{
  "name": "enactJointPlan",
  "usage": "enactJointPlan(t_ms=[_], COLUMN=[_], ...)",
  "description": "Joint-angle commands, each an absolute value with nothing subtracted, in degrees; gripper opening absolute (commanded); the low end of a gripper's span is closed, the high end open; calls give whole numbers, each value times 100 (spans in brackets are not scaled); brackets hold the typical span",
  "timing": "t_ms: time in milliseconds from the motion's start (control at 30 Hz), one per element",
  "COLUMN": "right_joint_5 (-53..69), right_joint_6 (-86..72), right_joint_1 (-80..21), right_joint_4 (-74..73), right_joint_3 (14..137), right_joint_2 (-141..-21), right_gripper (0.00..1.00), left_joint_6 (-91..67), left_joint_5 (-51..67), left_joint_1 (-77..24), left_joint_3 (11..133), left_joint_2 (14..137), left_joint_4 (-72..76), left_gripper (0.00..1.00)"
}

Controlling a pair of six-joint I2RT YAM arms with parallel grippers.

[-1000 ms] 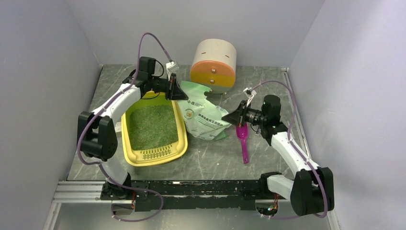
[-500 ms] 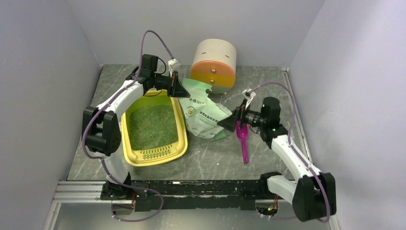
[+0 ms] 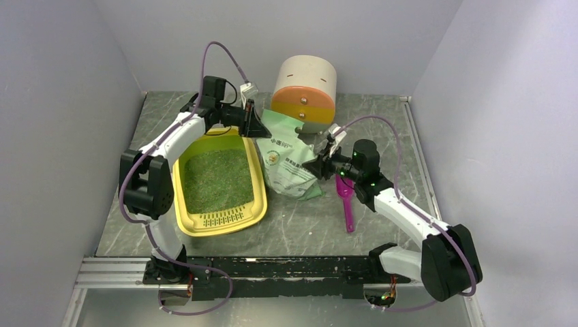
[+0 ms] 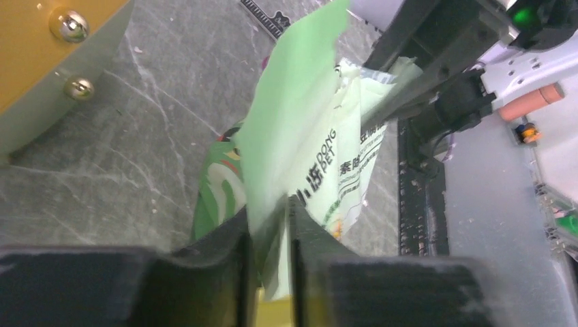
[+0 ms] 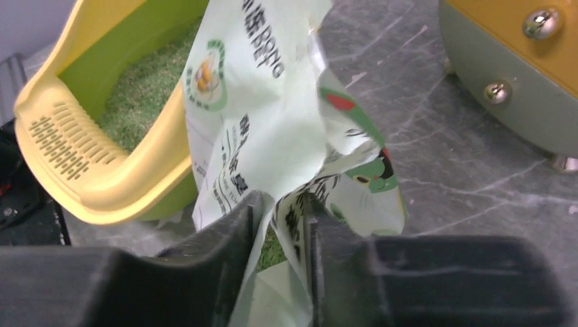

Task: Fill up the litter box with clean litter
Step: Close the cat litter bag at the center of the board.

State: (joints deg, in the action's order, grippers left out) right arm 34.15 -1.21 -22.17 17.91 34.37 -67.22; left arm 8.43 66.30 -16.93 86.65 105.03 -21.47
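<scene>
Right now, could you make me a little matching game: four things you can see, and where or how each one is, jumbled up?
Things:
1. litter box
2. bag
3. magenta scoop
4. round drawer cabinet

States:
A. lying flat, to the right of the bag
B. standing at the back
C. pinched by the left gripper
D. holding greenish-grey litter

Pairs: 1-D, 2-C, 3-A, 4-B
</scene>
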Motion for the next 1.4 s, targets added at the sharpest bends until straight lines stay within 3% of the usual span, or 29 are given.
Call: enactJointPlan(t_ms=[0,33,167,467,567,700,767,800,867,1000,1100,1167,1300,1367], right_joint_5=[3508,3610,4241,5438,5430,5364,5383,5398,5487,5928,6356,6603,6956,6961], right_joint_6=[-641,-923,-1860,-3349,-3250,-2964,-2996,-3081,-3392,-4163,-4554,-4782,-5506,-5204], right_joint_1=[-2008,-1913,-1610,-1202,-1198,-1194,-1182,-1167,-1072,-610,-438,-475,-491,-492], right_joint_4=[2411,2491,2690,3025,2642,2198,2191,2231,2394,2390,2139,2098,2778,2306], right_joint_3=[3476,3446,3388,3618,3803,3861,3834,3806,3757,3733,3797,3829,3612,3710], right_joint_2=[-6415,-6352,-6420,-7202,-7292,-7320,-7321,-7320,-7319,-7436,-7550,-7651,-7725,-7706], right_gripper=[11,0,0,0,0,0,0,0,0,0,0,0,0,0], left_joint_6=[1197,1252,1339,900,1335,335,-392,-839,-1686,-4728,-8291,-9406,-9580,-9656], left_joint_5=[6927,6971,7321,7794,7634,7481,7508,7625,8168,8294,8399,8636,8862,8983], left_joint_1=[-1531,-1510,-1503,-1868,-1942,-1955,-1973,-1969,-1964,-1764,-1500,-1468,-1537,-1547], left_joint_3=[8787,8743,8322,7829,8184,7983,7691,7572,7373,6660,6816,7124,7305,7399], left_joint_2=[10434,10418,10340,10369,10538,10559,10515,10517,10555,10711,11446,11910,11980,12007], left_joint_4=[-2090,-2054,-1507,-448,-1204,-71,953,1501,2613,6241,9977,10477,10485,10485], left_gripper=[38,46,57,61,59,58,48,38,7,5,5,5,5,5])
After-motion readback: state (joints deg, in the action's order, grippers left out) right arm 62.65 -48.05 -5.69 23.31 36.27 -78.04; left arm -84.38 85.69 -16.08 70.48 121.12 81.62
